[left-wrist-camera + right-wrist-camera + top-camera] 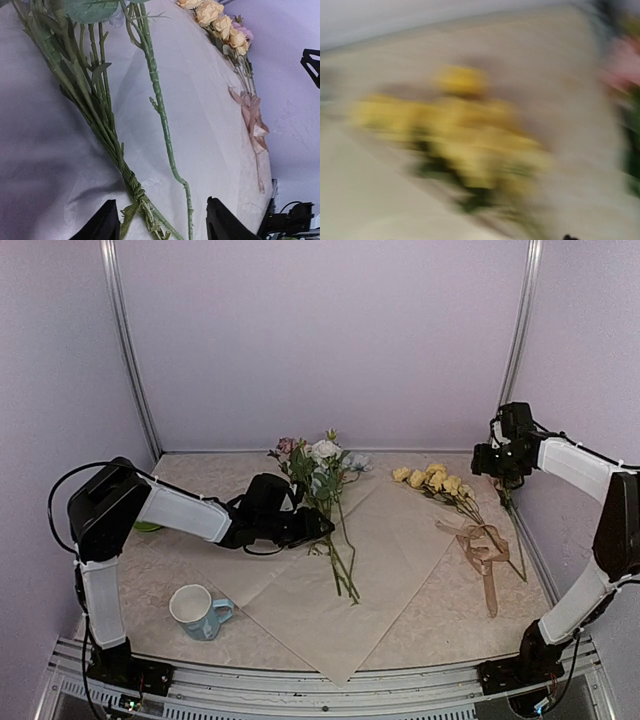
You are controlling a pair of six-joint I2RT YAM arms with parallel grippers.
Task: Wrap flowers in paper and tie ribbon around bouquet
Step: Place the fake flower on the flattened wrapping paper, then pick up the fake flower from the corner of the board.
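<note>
Early days, from where I stand. The paper [400, 540] lies flat and unfolded mid-table, with the flowers [322, 465] on it, blooms toward 12 o'clock and stems toward 6. A yellow sprig [435, 480] lies apart at 1 o'clock. The ribbon [485, 550] lies loose at 3 o'clock, untied. The left hand [318, 528] sits at the stems, jaws apart, gripping nothing. The right hand [500, 468] hangs raised at 2 o'clock, its jaws apart. Gathering, wrapping and tying all remain.

The near half of the paper [330, 630] lies bare, open from the front. The mug [200, 612] stands beside its near-left edge, the ribbon [485, 555] clutters the right, flowers [325, 480] crowd the back.
</note>
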